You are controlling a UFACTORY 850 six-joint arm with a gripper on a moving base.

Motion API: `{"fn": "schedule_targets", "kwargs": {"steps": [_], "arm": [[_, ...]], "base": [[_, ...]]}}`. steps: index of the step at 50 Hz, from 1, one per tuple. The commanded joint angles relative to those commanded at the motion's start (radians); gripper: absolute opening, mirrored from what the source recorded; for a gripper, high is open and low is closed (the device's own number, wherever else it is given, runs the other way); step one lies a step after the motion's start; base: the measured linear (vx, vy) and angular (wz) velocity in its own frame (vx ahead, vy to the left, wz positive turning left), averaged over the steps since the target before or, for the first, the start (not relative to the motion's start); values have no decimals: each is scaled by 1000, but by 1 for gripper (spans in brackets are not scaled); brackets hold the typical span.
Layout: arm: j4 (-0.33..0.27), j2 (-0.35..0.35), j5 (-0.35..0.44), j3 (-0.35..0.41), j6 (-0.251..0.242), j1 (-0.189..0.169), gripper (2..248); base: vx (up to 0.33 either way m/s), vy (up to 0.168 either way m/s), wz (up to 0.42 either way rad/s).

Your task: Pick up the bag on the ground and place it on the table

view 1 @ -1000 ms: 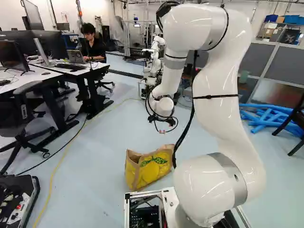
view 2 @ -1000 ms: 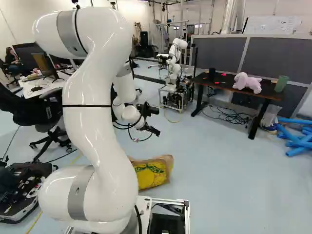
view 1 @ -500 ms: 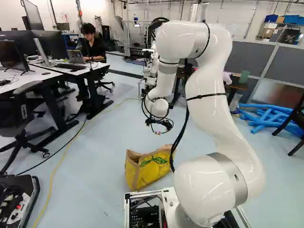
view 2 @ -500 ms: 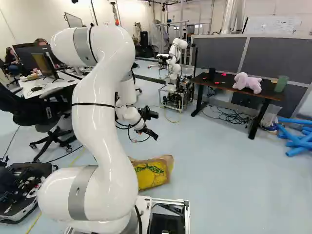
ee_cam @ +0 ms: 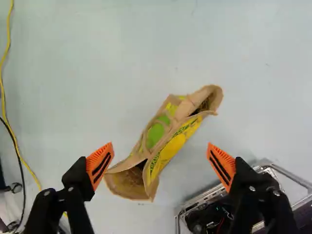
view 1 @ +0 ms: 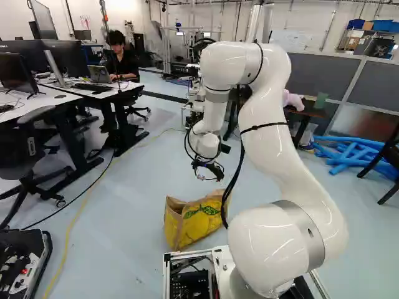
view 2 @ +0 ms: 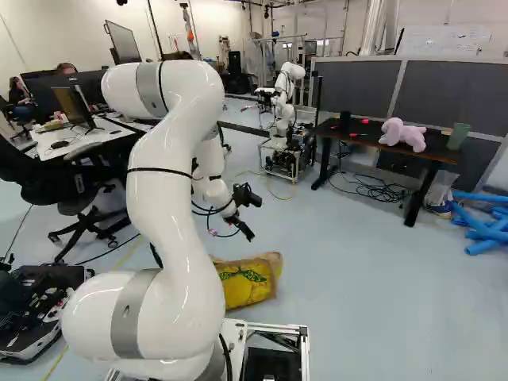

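You are, as I judge it, at the approach to the pick: the black two-finger gripper with orange pads [ee_cam: 160,155] hangs above the bag, its fingers spread wide, nothing between them and nothing held. The yellow-and-tan bag with green print [ee_cam: 168,151] stands on the pale blue floor [ee_cam: 97,73], just beside the open metal frame of the base [ee_cam: 200,199], and lies ahead of the gap between your fingers. Its length runs aslant to the line the fingers would close along, so your next move probably calls for a wrist turn to square them across the narrow middle, then a descent and a close on the upper edges. Watch the near finger against that frame as you go down. The bag gapes at both ends and draws together in the middle; you can see brown inner walls, but you cannot tell whether anything is inside, so its weight is a guess. The frame holds dark electronics. Your goal, the dark-topped table [view 2: 361,141], stands well apart, bearing a pink plush animal [view 2: 403,135] and a green cup [view 2: 458,136] whose contents you cannot make out.
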Motion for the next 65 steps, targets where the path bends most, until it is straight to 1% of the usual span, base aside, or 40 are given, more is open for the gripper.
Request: {"fn": "schedule_targets", "kwargs": {"steps": [43,48,54,65], "arm": [[4,-173,-39,-114,455,0,247],[4,-192,-42,-127,502,0,247],[4,-215,-43,-144,527,0,247],[4,-259,-52,-177,535,0,247]], "base": [[0,0,0],[0,0,0],[0,0,0],[0,0,0]]}}
